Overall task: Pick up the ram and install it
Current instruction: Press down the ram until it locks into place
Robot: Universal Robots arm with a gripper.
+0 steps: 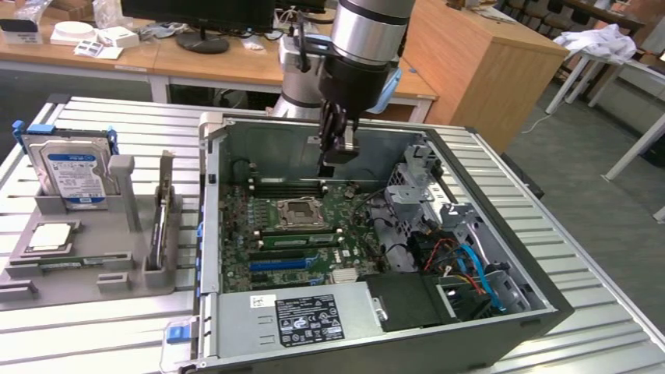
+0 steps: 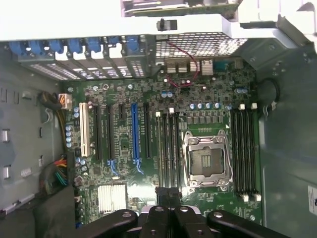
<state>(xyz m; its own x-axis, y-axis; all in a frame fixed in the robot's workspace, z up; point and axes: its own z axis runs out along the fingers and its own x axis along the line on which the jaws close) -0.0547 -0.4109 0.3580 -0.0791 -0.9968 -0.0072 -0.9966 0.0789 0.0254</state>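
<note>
Exterior view shows the open computer case (image 1: 540, 312) lying on its side on a slatted metal table (image 1: 104, 343); inside it the green motherboard (image 1: 265, 257) faces upward, with the open processor socket (image 1: 301, 210) about in its middle; the silver-grey power supply (image 1: 311, 319) sits at the near edge of the case.

At the exterior view's left, just beside the case, a grey parts tray (image 1: 78, 284) rests on the table; in it a blue-labelled hard drive (image 1: 71, 175) stands upright, a square silver processor (image 1: 50, 238) lies flat, and a thin board (image 1: 161, 214) stands on its edge in a holder; what this board is I cannot tell.

The robot arm (image 1: 359, 47) comes down from above into the case; the gripper (image 1: 335, 160) hangs over the motherboard, above the socket and apart from it; its fingers are pressed together and I see nothing between them.

The ram (image 1: 296, 239) is a long green stick with dark chips; it sits in a memory slot just beside the socket, on the side nearer to the power supply; it is below the gripper and not touching it.

From the wrist view the fingertips (image 2: 167, 198) are over one end of the group of memory slots (image 2: 168, 148) beside the socket (image 2: 205, 158); which of these slots has the stick I cannot tell from there.
</note>
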